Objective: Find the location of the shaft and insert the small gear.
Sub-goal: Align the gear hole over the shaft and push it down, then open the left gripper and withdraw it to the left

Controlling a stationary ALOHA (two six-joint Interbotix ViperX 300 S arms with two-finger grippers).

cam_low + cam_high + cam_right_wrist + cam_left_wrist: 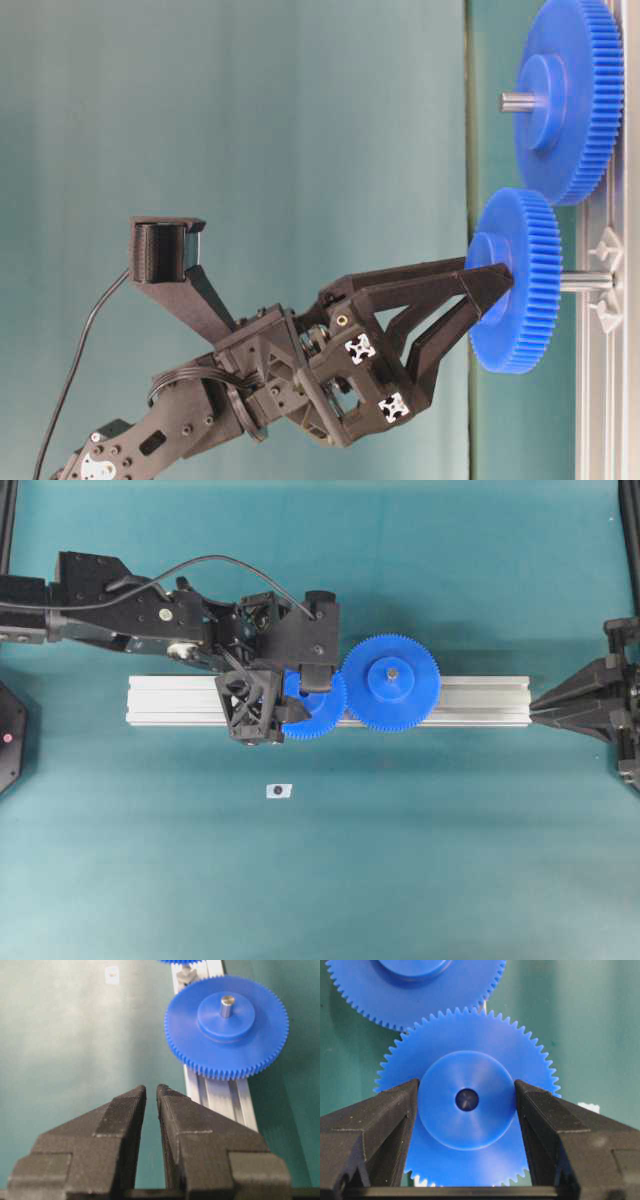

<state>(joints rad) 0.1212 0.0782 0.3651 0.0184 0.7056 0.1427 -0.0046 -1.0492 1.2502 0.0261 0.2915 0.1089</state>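
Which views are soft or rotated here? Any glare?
Table-level view is turned sideways, so the rail runs vertically; sharp. Left wrist view: small gear crisp, larger gear slightly soft. Right wrist view: right hand blurred up close, larger gear sharp. Overhead: even light, no strong glare.

A long aluminium rail (480,700) lies across the middle of the teal surface (450,880), a low barrier from left to right. The larger blue gear (391,682) stands on the rail, its teeth not yet meeting those of the small gear (318,712) held higher beside it. The left pincer (298,692) and its arm crowd the rail's left half, fingers closed on the small gear's hub. The shaft (585,282) shows between that gear and the rail. The surface in front of the rail is open, apart from a tiny white tag (279,791). The right pincer (151,1091) is held high near the rail's right end.
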